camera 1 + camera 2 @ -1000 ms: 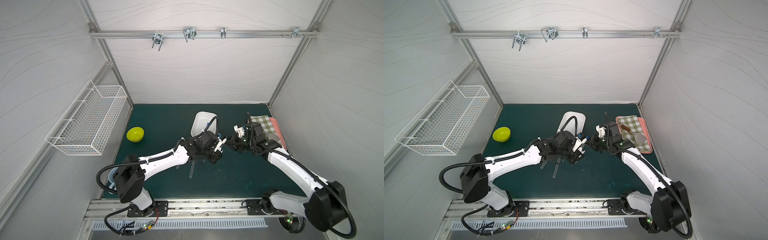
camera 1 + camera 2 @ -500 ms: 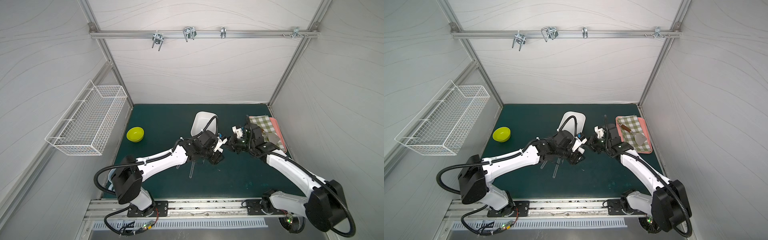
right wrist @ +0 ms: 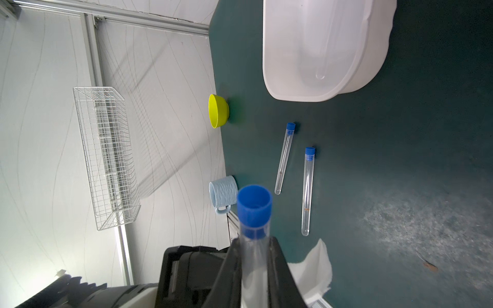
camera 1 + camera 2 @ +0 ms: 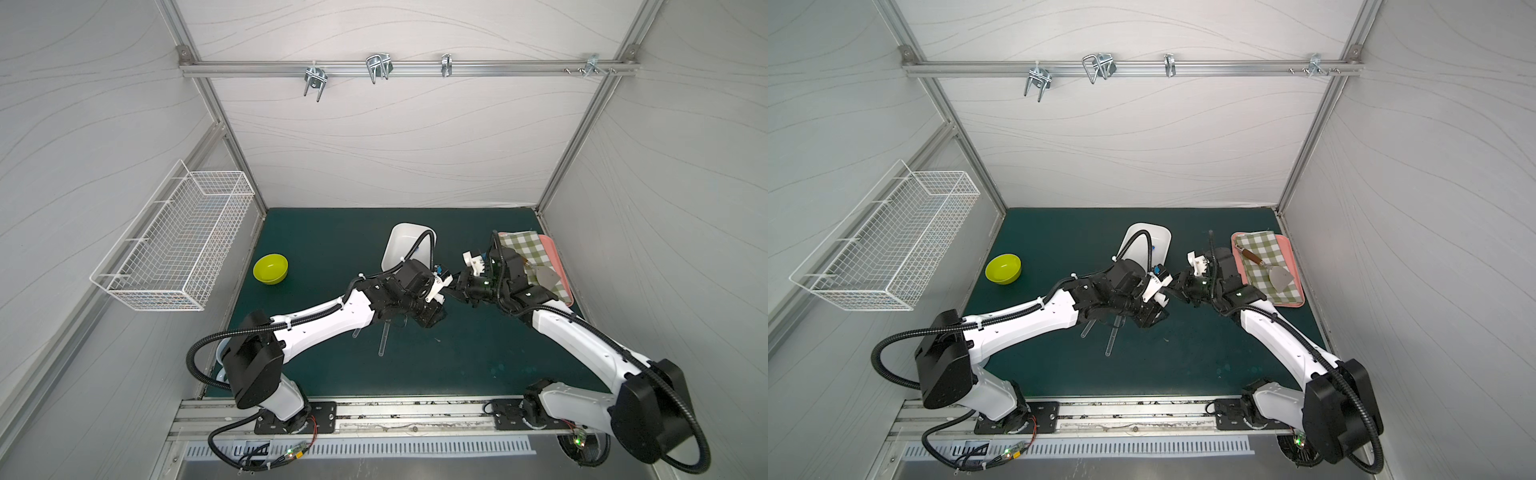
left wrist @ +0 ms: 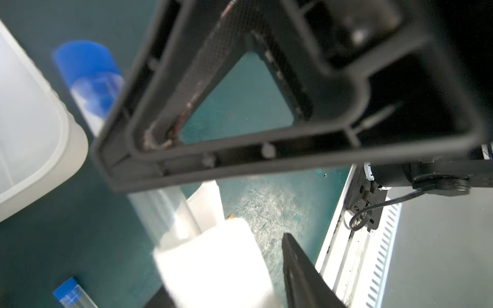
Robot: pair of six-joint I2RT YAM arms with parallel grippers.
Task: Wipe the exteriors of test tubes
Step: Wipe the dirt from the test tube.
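Observation:
My right gripper (image 3: 254, 240) is shut on a clear test tube (image 3: 254, 210) just below its blue cap. That tube runs across to my left gripper (image 5: 226, 266), where the white folded cloth (image 5: 210, 269) lies around its lower end. The left jaws stand open: green mat shows between the cloth and the one visible finger (image 5: 301, 274). In both top views the two grippers meet mid-table (image 4: 446, 286) (image 4: 1169, 289). Two more test tubes (image 3: 284, 160) (image 3: 308, 192) lie on the mat, partly under the left arm (image 4: 381, 340). Another lies in the white tub (image 3: 320, 45).
The white tub (image 4: 399, 245) sits just behind the grippers. A yellow bowl (image 4: 270, 268) and a pale blue mug (image 3: 222, 193) stand at the mat's left side. A pink tray (image 4: 1291, 266) with a checked cloth and spatula sits at the right. A wire basket (image 4: 174, 241) hangs on the left wall.
The left jaws have widened around the cloth. The right gripper has shifted slightly left toward the left gripper, still holding the tube.

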